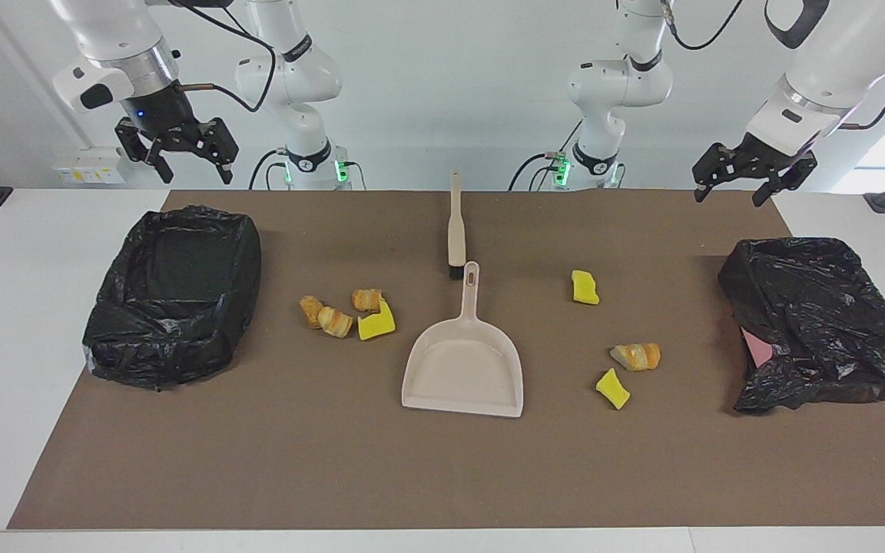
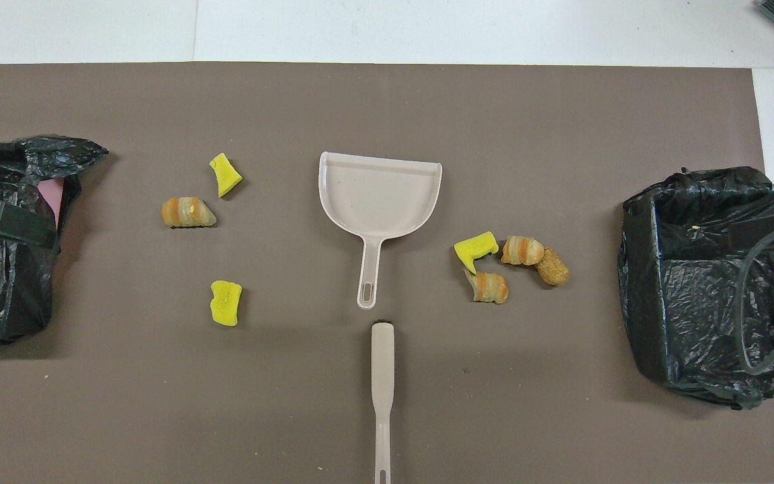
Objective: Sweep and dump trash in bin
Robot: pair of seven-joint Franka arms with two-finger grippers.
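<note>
While both arms hang high with nothing held, sweeping has not begun. Right gripper [image 1: 178, 157], upper left of the facing view, sits above the open black-bagged bin [image 1: 174, 296], fingers spread and empty. Left gripper [image 1: 742, 175], upper right of that view, hovers near the crumpled black-bagged bin [image 1: 819, 322], also spread and empty.

Trash lies in two groups on the brown mat [image 1: 442, 476]. Centre-left of the facing view: two orange-tan striped bread-like chunks [image 1: 333, 313] and one unstriped, peanut-like brown piece with one bright yellow foam wedge [image 1: 376, 322] touching them. Centre-right: a yellow wedge [image 1: 585, 286] alone, then a striped chunk [image 1: 637, 356] just beside another yellow wedge [image 1: 613, 389].

Beige plastic dustpan [image 1: 464, 372] lies flat at mid-frame, empty, handle toward the robots. Beige brush [image 1: 455, 226] lies in line with it, bristle end nearly touching the dustpan handle.

Risks (judgement):
- Brush and dustpan handles sit end to end; grasping one may knock the other askew.
- Foam wedges look light; a fast stroke could flick them past the dustpan lip.
- Crumpled bin's bag appears collapsed over its mouth, so a dump there may spill.
- Groups lie on either side of the pan, needing repositioning.
</note>
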